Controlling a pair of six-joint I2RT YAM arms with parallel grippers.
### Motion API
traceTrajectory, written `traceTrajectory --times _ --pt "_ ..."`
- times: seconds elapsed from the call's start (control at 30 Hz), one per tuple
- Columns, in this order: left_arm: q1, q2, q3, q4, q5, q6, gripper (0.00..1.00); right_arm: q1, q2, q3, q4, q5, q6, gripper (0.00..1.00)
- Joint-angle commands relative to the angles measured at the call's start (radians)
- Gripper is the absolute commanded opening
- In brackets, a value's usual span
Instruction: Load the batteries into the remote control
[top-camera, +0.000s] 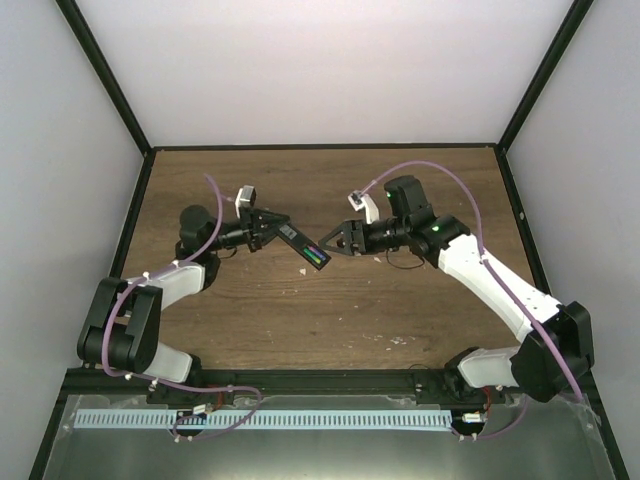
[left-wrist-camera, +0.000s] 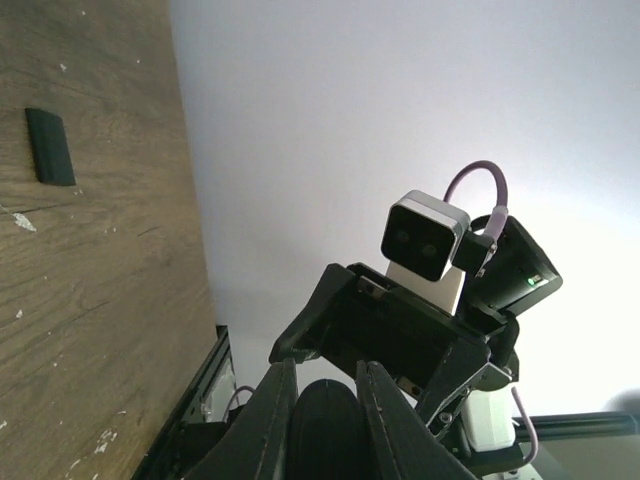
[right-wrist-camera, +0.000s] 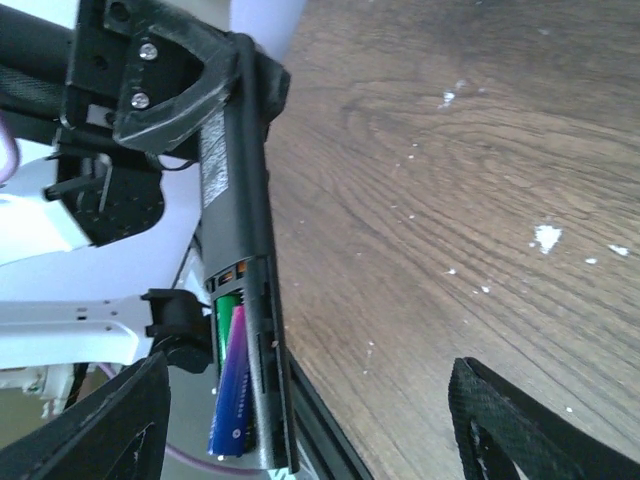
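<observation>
Black left gripper (top-camera: 275, 229) is clenching the remote control (top-camera: 303, 246) by its left end, the jaws pressing on the slim bar from both sides. In the left wrist view the left gripper (left-wrist-camera: 325, 385) is showing that dark body wedged between its jaws. The right gripper (top-camera: 330, 242) is standing released and grasping nothing. In its own wrist view the right gripper (right-wrist-camera: 310, 385) is spreading its jaws wide, and the remote control (right-wrist-camera: 238, 200) is reaching into the gap between them, nearer one jaw and, as far as can be told, touching neither.

The remote control is pointing right and slightly near, over the middle of the table, with its open battery bay at the end facing the right gripper. The green battery (right-wrist-camera: 226, 312) is lying inside the bay. The blue-purple battery (right-wrist-camera: 232, 400) is lying just beside it at a slant, its outer end reaching almost to the end of the bar; whether it is fully seated cannot be told.

The wooden table (top-camera: 300, 330) is lying beneath both arms and carrying scattered pale specks (right-wrist-camera: 545, 237). A flat black rectangle (left-wrist-camera: 50, 147) is lying on the wood, well apart from the left gripper. The white-bodied wrist camera (left-wrist-camera: 425, 240) of the right arm is facing the left gripper.
</observation>
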Motion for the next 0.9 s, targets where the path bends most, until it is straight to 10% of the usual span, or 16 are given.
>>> traceTrajectory --times 0.0,0.87 --pt "0.014 0.000 -0.015 0.144 -0.007 -0.083 0.00 -0.008 0.005 0.001 0.063 -0.118 0.045 0.69" --pt "0.024 0.066 -0.049 0.354 -0.023 -0.199 0.00 -0.008 0.054 -0.025 0.156 -0.290 0.105 0.54"
